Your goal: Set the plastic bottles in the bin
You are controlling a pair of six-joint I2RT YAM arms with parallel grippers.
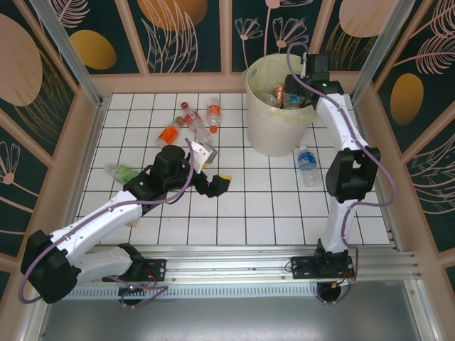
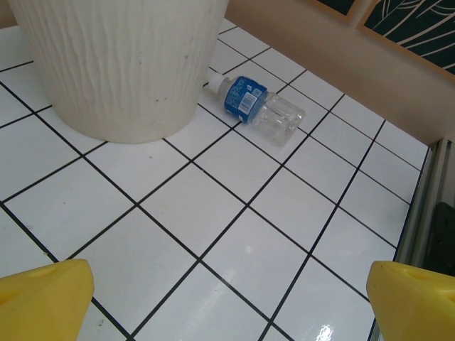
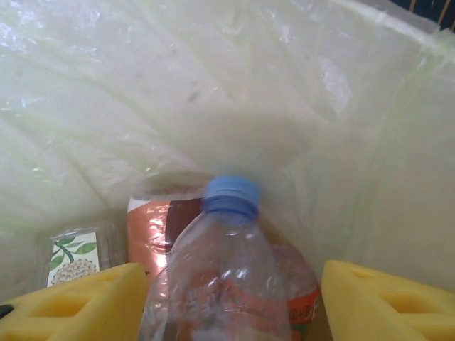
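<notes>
1. A blue-capped bottle [image 3: 227, 263] is seen inside the bin [image 1: 256, 138], against the liner [image 3: 213, 92] and above other bottles [image 3: 302, 302] lying in there.
2. Its cap is turned away from the wrist and its base sits nearest the fingers. The long axis runs along the line of the fingers. Its outline is blurred.
3. The right gripper [image 3: 233, 291] is spread wider than the bottle, with a clear gap on one side. The bottle is judged released, not clamped.
4. Step in hand: the drop into the bin, judged at the letting-go. Next, the right arm needs lifting clear of the rim without the liner being snagged.
5. A blue-label bottle [image 2: 257, 108] is lying on the table [image 2: 213, 213] just beside the bin. Its cap is pointed at the bin wall and its long axis slants away from it. A grip across the body, square to that axis, is called for.
6. The left gripper [image 2: 229, 295] is held wide apart and empty over the tiles, facing that bottle.
7. Loose bottles [image 1: 190, 122] are noted left of the bin.
</notes>
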